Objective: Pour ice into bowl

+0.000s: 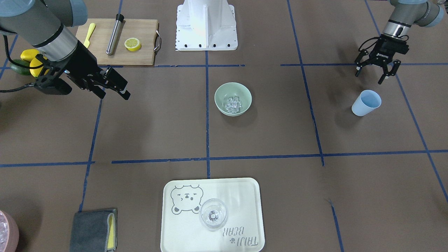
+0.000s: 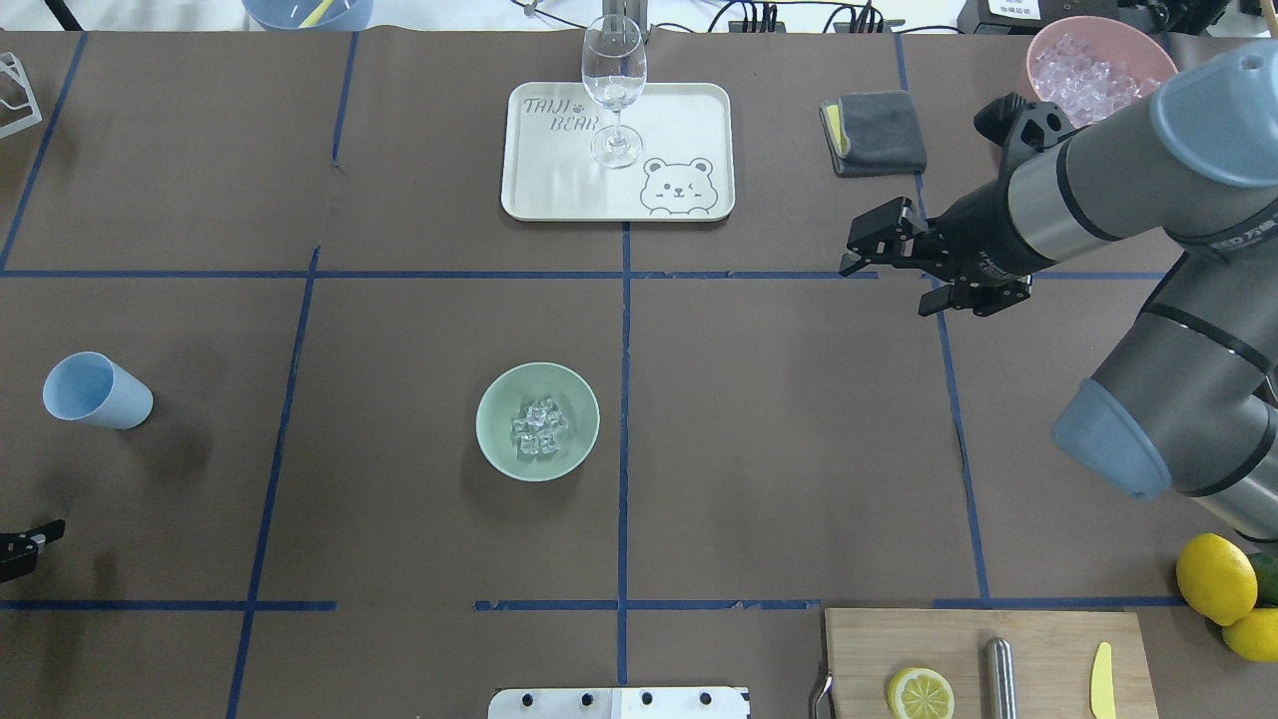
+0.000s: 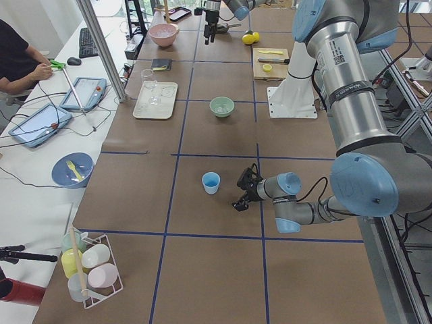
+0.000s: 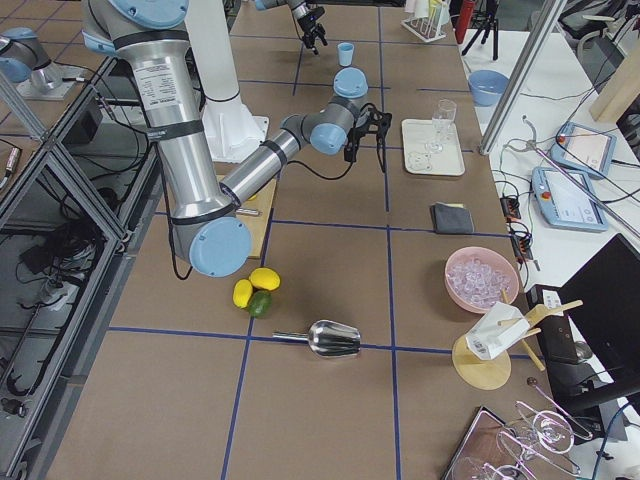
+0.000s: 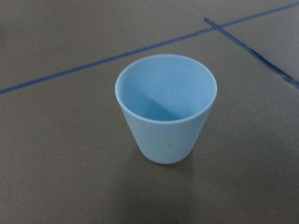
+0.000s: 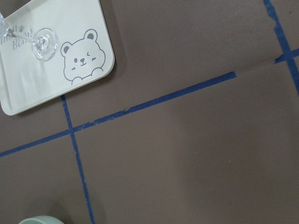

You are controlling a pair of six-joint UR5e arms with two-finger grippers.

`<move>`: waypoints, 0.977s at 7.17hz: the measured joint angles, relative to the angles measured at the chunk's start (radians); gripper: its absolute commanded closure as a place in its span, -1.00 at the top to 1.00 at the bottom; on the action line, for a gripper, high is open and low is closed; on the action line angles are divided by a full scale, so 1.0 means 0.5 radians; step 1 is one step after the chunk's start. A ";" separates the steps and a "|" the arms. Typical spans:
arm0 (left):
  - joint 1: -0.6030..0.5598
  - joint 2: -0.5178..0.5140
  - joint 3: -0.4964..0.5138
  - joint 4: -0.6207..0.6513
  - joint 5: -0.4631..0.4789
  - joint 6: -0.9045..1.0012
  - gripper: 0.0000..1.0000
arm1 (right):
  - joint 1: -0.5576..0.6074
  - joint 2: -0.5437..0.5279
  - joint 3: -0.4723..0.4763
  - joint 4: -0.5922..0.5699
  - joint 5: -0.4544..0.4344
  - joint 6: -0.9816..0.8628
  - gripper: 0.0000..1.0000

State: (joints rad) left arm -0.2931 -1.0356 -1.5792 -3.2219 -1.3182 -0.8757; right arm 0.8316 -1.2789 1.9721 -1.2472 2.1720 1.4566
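The mint-green bowl stands at the table's middle, upright. The ice lies inside it as a small cluster of clear cubes. The light blue cup stands upright and empty on the robot's left side. My left gripper hovers just behind the cup, open and empty; only its tip shows in the overhead view. My right gripper is open and empty above the table, far to the right of the bowl.
A white bear tray with a wine glass sits at the far edge. A grey cloth and a pink container of ice-like pieces are far right. A cutting board with a lemon slice and lemons are near right.
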 measured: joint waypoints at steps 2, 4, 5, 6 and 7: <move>-0.280 0.038 0.005 0.014 -0.357 0.310 1.00 | -0.132 0.073 0.002 -0.002 -0.072 0.125 1.00; -0.812 -0.056 0.063 0.155 -0.812 0.630 1.00 | -0.351 0.161 0.005 -0.029 -0.278 0.282 1.00; -1.076 -0.160 0.080 0.347 -1.005 0.757 1.00 | -0.466 0.236 0.007 -0.120 -0.394 0.320 1.00; -1.308 -0.283 0.082 0.591 -1.147 0.940 1.00 | -0.582 0.337 0.008 -0.267 -0.496 0.339 1.00; -1.534 -0.422 0.080 0.870 -1.261 1.144 1.00 | -0.727 0.413 -0.001 -0.386 -0.650 0.349 1.00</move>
State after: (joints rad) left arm -1.0603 -1.2468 -1.5392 -2.7872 -1.9484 -0.3037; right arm 0.4682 -1.0725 1.9714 -1.4403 1.8470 1.6308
